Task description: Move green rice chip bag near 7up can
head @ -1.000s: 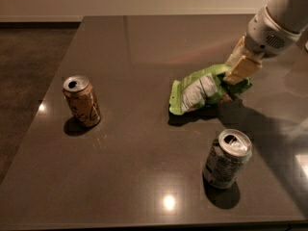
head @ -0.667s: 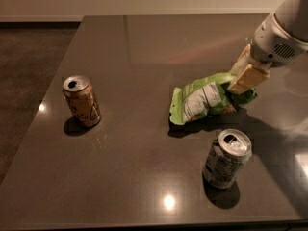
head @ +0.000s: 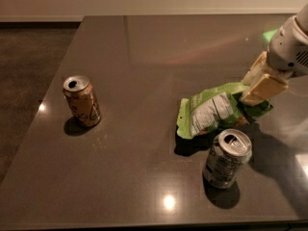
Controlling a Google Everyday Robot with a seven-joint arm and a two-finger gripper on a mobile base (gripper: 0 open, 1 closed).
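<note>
Green on grey: dragged the chip bag (head: 211,112) down the worktop (head: 144,57), now just beside the can (head: 227,159), maybe touching. Clamped at its right end in the tool (head: 252,93). Near enough, probably; release next.

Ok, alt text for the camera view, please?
The gripper holds the green rice chip bag by one end, just behind the 7up can on a dark table. An orange-gold can stands apart at the left.
</note>
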